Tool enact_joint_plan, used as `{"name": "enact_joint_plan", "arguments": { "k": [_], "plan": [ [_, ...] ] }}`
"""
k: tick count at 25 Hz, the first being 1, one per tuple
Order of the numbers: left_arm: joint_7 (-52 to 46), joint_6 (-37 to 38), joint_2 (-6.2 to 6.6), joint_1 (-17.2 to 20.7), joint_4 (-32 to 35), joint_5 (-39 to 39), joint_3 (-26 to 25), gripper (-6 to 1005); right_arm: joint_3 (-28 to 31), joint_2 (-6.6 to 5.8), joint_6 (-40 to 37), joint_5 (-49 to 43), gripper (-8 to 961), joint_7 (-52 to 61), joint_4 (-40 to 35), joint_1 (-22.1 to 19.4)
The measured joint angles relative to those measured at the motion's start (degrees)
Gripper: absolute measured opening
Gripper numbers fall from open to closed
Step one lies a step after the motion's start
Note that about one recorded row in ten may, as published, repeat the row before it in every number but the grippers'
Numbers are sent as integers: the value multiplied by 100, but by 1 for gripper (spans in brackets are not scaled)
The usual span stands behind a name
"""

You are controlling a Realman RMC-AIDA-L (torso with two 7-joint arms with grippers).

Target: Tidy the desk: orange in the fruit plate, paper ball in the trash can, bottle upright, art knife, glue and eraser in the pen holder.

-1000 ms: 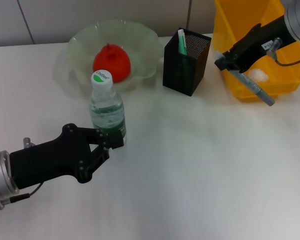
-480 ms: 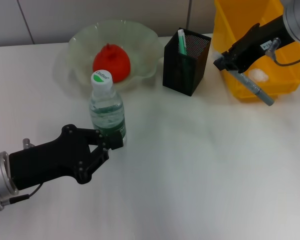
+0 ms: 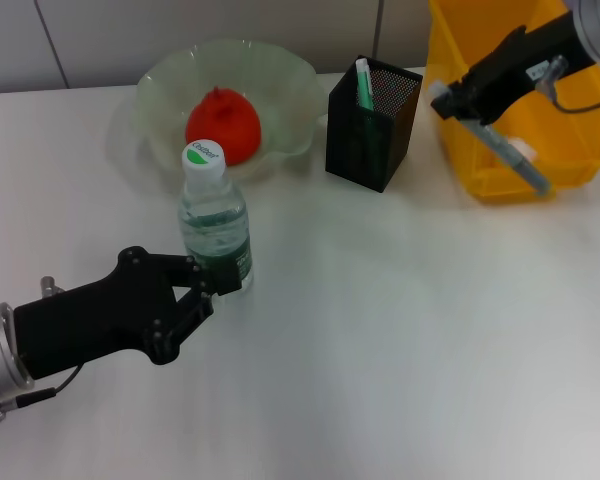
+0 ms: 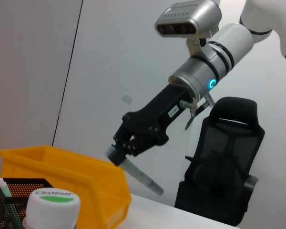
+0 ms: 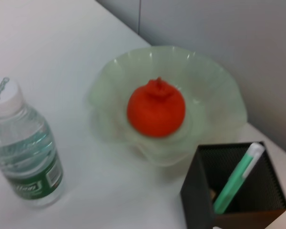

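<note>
You have one plain white worktop (image 3: 400, 350), smooth and matte, carrying everything. Largest on it is the single bin (image 3: 500, 120), bright yellow hard plastic with sloping walls, at the far right; a white paper ball shows inside it, partly behind the held knife. Next comes one plate (image 3: 280, 90), a translucent pale green bowl with a wavy scalloped rim, and in it sits one orange (image 3: 223, 125), round, red-orange, with a small nub on top. One bottle (image 3: 214, 222) of clear ribbed plastic stands upright just in front of the plate (white cap with a green patch, dark green label). One holder (image 3: 365, 140), a square black wire-mesh box, stands between plate and bin; a pale green stick (image 3: 364, 84) leans inside it, and the right wrist view shows a small tan shape low in the same box, too indistinct to name.

Your right gripper (image 3: 453, 100) hangs over the bin's near-left wall, clenched on one slim grey knife (image 3: 515, 160) that slants down and away from it. Your left gripper (image 3: 220, 280) hovers above the worktop in front of the bottle, black fingertips close together and only overlapping the label in the head view.
</note>
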Motion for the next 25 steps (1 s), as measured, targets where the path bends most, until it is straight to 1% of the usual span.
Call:
{"name": "enact_joint_plan", "arguments": {
  "k": [3,11,15,21,25],
  "plan": [
    [12,0,-10,11,0,14,-14,15,21,-1,114,37,78,0,-100,12],
    [36,0,-24,48,17,14,-16,14,211,-22,528,576,79,-97,-277,21],
    [47,1,-30,74,36,10,-16,14,263,-22,922,861,79,-274,-307,-57],
    [50,20,-30,114,44,-4,-16,15,318,-19,1536,1661,79,-904,-62,-266],
    [52,27,-30,150,20,-12,-28,14,418,-40,1748,2235,79,-1387,193,-374]
  ]
}}
